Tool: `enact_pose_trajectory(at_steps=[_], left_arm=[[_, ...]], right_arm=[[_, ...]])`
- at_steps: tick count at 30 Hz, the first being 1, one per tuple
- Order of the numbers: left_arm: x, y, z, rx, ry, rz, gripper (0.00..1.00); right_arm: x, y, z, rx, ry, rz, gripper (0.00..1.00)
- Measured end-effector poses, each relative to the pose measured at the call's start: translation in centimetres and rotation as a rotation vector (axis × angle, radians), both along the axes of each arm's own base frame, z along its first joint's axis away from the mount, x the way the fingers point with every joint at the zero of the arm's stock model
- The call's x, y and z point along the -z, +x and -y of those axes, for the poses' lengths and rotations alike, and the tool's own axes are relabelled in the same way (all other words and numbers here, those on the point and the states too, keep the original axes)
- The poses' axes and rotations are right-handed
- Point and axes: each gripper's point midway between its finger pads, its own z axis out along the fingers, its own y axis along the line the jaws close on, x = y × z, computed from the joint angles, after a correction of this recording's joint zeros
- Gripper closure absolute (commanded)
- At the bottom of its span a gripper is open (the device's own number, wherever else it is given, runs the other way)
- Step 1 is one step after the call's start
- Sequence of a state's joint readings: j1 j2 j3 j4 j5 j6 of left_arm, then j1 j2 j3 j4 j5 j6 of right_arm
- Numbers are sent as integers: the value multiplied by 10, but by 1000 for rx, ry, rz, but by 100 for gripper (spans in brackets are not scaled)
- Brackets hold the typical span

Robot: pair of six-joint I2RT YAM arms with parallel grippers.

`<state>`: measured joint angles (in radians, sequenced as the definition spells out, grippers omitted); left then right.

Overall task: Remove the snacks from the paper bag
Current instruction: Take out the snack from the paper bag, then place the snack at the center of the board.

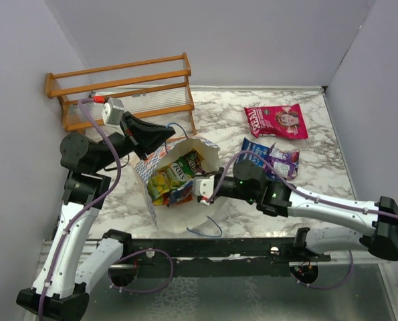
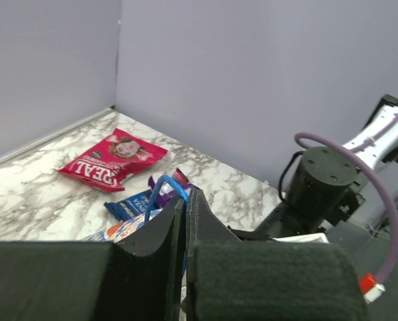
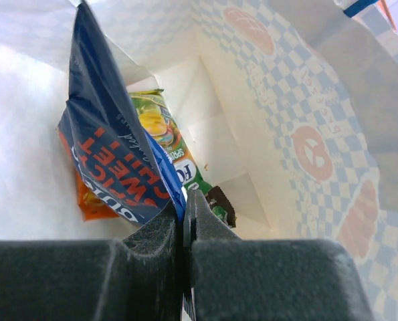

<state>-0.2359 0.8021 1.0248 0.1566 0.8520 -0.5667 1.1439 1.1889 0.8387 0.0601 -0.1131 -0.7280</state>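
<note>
Approx. halfway, we reckon. Pink packet (image 1: 276,121), blue packet (image 1: 254,148) & purple packet (image 1: 283,160) lie out on the table (image 1: 319,134), right of the paper bag (image 1: 207,151). Left gripper (image 2: 185,200) is clamped on the bag's blue cord (image 2: 160,190). Right gripper (image 3: 184,200), inside the bag, is pinched on a navy packet (image 3: 112,154). Yellow & green packs (image 1: 175,175) are in there w/ it, left to do.
</note>
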Motion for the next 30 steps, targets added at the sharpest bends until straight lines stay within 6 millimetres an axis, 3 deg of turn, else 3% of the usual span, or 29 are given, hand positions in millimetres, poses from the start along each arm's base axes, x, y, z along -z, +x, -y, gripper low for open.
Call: enact_pose_trajectory(at_steps=[4, 7, 10, 18, 23, 25, 30], left_arm=[[-1, 11, -8, -92, -4, -12, 100], [-2, 17, -15, -160, -12, -17, 100], [-2, 22, -21, -212, -16, -19, 100], [-2, 29, -27, -263, -21, -24, 100], [-1, 31, -27, -269, -16, -22, 100], [0, 32, -27, -271, -13, -23, 100], [2, 34, -27, -273, -11, -30, 100]], right_arm=[[-13, -4, 7, 6, 19, -20, 99], [-39, -9, 17, 10, 65, -17, 99], [-74, -16, 32, 10, 145, 4, 99], [-180, -41, 93, 48, 488, -2, 99], [-244, -29, 129, 199, 691, -74, 99], [-261, -19, 147, 295, 765, -98, 99], [-280, 12, 186, 564, 877, -92, 99]])
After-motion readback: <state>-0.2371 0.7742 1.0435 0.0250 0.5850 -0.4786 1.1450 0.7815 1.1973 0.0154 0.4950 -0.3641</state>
